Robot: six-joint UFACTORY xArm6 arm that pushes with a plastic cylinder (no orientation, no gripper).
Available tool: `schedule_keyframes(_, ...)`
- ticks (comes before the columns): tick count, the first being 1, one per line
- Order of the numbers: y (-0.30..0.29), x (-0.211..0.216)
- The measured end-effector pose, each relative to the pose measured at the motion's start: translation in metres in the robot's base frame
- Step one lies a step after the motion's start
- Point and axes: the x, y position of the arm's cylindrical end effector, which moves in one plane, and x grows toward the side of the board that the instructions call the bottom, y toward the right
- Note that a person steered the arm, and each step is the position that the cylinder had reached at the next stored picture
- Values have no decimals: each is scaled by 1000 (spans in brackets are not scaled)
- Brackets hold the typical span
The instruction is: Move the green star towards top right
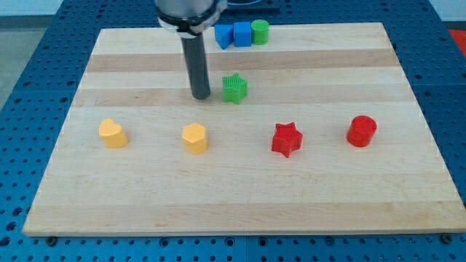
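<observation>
The smooth dark rod's tip (201, 96), which has no fingers and holds nothing, rests on the pale, grained wooden board (306, 196) just beside the ridged green star (234, 88), at its left, with the star lying near the board's upper middle.

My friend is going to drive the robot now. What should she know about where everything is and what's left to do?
My tip is on the board just to the view's left of the green star, with a small gap showing between them.
The green star sits a bit above the board's middle, below the two blue blocks and the green cylinder at the view's top.
Done: I am lined up beside the star.
Left: push the star toward the view's top right; it is not there yet.
</observation>
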Motion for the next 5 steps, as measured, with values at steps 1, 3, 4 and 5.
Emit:
schedule_keyframes(1, 30, 8)
schedule_keyframes(3, 87, 35)
schedule_keyframes(4, 109, 31)
schedule_keyframes(5, 109, -21)
